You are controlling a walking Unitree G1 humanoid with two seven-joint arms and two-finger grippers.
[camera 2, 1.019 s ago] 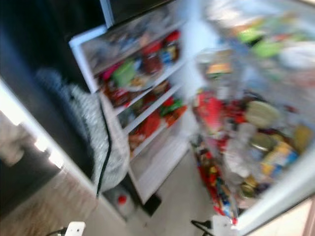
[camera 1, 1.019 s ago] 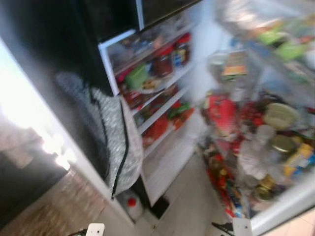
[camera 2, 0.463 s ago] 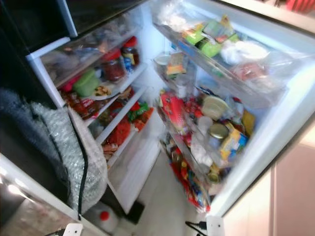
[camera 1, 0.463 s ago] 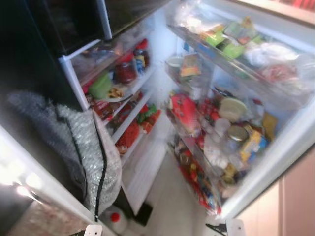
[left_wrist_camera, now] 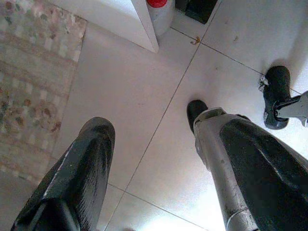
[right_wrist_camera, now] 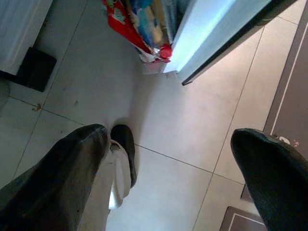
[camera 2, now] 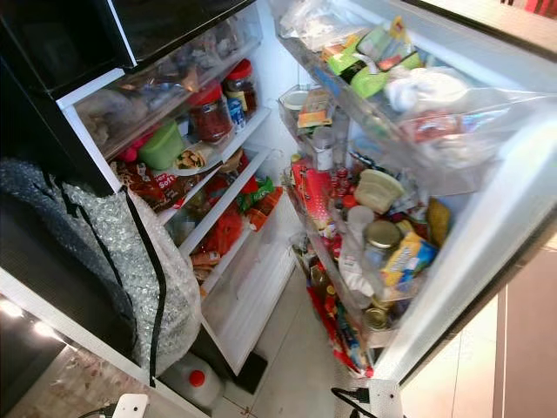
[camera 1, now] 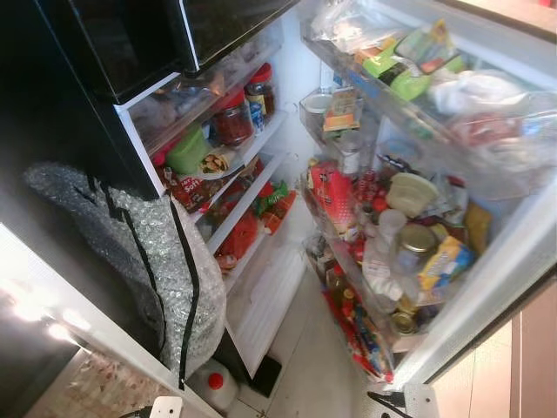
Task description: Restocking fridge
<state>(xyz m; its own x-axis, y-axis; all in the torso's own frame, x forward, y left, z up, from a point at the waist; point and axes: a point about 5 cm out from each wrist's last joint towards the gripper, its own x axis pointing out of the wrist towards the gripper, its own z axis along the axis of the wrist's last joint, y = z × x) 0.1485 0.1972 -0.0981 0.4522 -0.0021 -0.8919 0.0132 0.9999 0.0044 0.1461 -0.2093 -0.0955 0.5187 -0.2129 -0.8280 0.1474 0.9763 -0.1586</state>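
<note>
The fridge (camera 1: 261,287) stands open in front of me. Its inner shelves hold red-lidded jars (camera 1: 233,117), a green tub (camera 1: 187,150) and red packets. The open door (camera 1: 487,287) on the right has crowded bins with jars, bottles and bags (camera 1: 409,235). Both arms hang low over the tiled floor. My left gripper (left_wrist_camera: 149,122) is open with nothing between its fingers. My right gripper (right_wrist_camera: 168,139) is also open and empty, near the door's bottom corner (right_wrist_camera: 216,38).
A bubble-wrap bundle with a black strap (camera 1: 157,261) leans at the fridge's left side. A white jug with a red cap (camera 1: 213,383) and a black block (camera 1: 265,376) sit on the floor below it. A patterned rug (left_wrist_camera: 29,72) lies to the left.
The camera has swung and steadied, so the fridge now looks sharp and more centred. Nothing in the fridge has visibly moved.
</note>
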